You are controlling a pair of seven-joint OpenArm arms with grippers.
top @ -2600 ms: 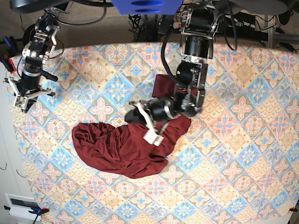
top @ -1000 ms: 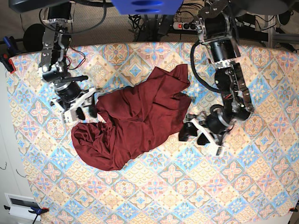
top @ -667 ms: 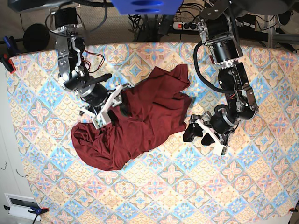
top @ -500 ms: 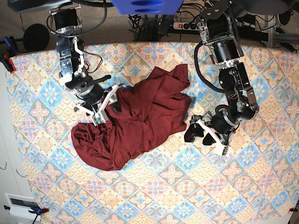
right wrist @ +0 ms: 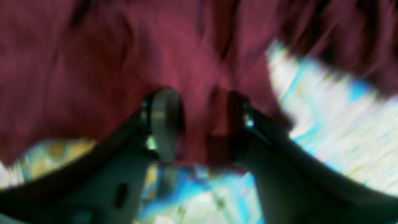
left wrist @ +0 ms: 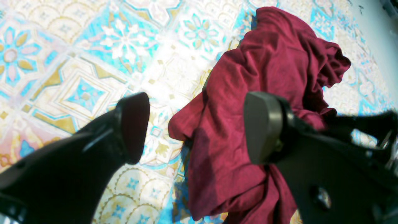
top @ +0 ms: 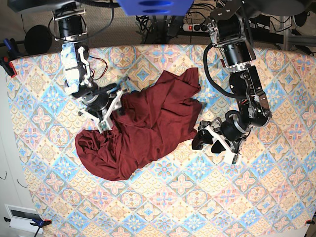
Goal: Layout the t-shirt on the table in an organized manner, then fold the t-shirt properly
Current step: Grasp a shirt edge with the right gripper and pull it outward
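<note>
The t-shirt (top: 140, 126) lay crumpled on the tabletop (top: 276, 187), nothing folded. The right gripper (right wrist: 199, 124) was closing on its edge; the left gripper (top: 210, 140) gaped empty.

The left gripper (top: 211, 140) hung low at the end of a sharply bent arm, its two black jaws spread wide with nothing between them. Across from it, the right gripper (top: 111, 109) reached down from a folded arm, its jaws partly apart around a fold of the t-shirt (top: 148, 123).
</note>
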